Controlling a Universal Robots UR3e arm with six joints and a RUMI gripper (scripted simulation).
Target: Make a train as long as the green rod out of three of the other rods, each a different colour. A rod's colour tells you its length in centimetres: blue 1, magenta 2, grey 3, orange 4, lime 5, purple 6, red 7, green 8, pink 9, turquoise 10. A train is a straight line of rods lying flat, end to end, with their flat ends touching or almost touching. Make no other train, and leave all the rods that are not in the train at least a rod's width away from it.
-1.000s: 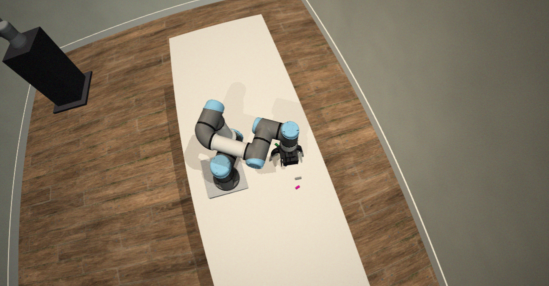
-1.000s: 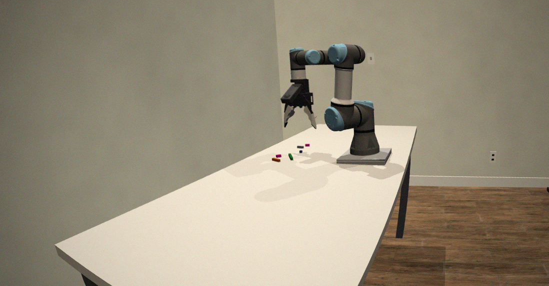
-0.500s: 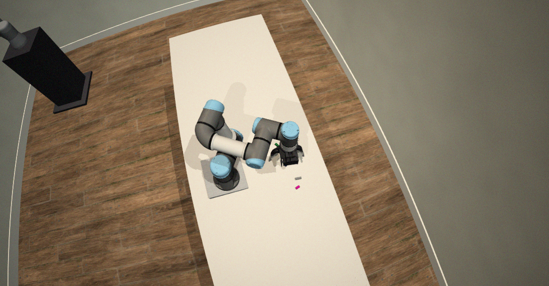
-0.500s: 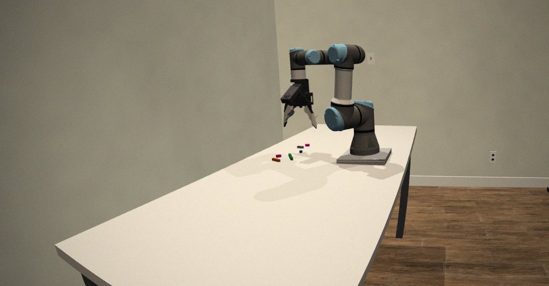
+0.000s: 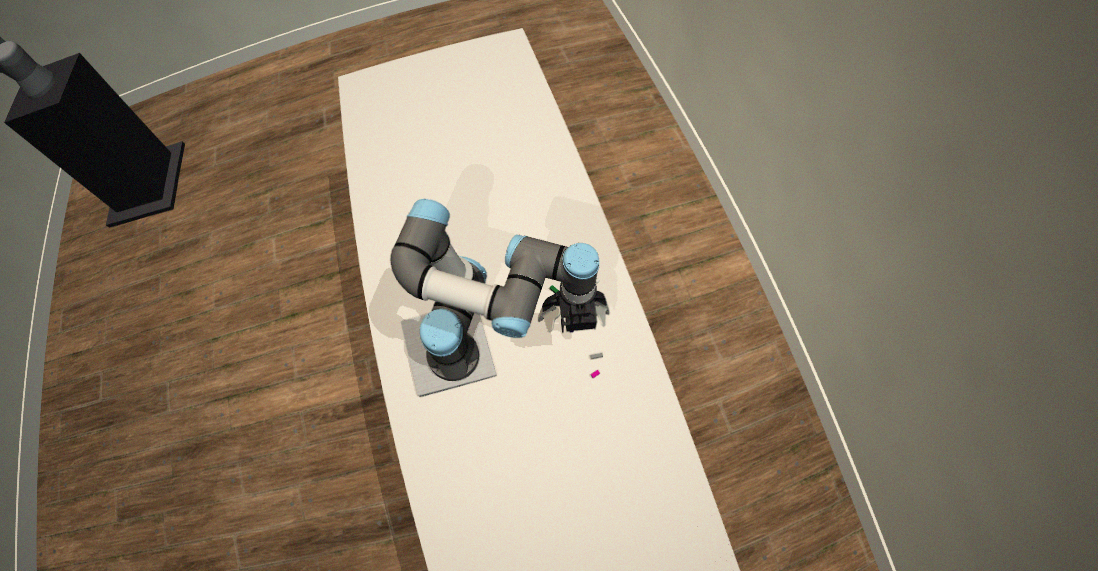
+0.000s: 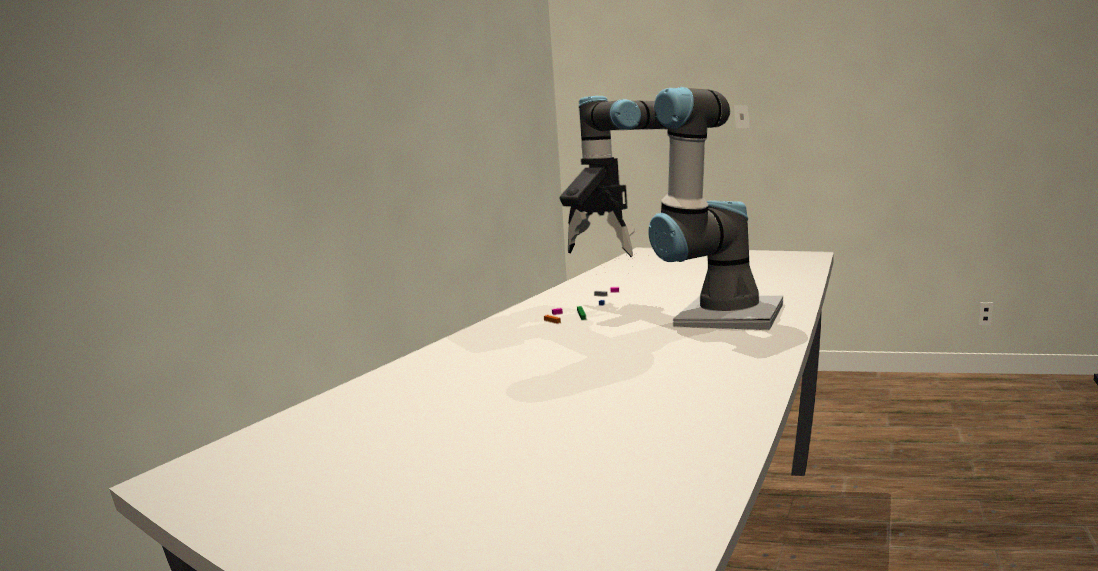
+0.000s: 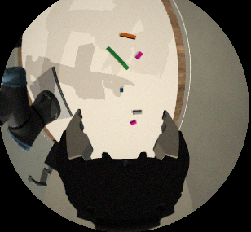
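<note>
The pincer (image 6: pixel 600 242) hangs high above the worktop (image 6: pixel 491 444), its jaws spread wide with nothing between them. In the wrist view the two fingers frame bare worktop and a few small rods.

The green rod (image 7: pixel 117 58) lies flat and diagonal on the worktop, well ahead of the pincer in the wrist view. Beyond it lies the orange rod (image 7: pixel 128 35), apart from the green one. A magenta rod (image 7: pixel 138 54) sits just beside the green rod's far right end, not touching it. The blue rod (image 7: pixel 121 89) lies alone between the green rod and the pincer. Closer in, a grey rod (image 7: pixel 137 111) and a second magenta rod (image 7: pixel 133 122) lie near each other, with a gap between them.

From the top view, the grey rod (image 5: pixel 596 355) and the near magenta rod (image 5: pixel 594 373) lie on the worktop beyond the pincer (image 5: pixel 576 313), clear of the arm's base plate (image 5: pixel 424 387). No rods are joined end to end.
</note>
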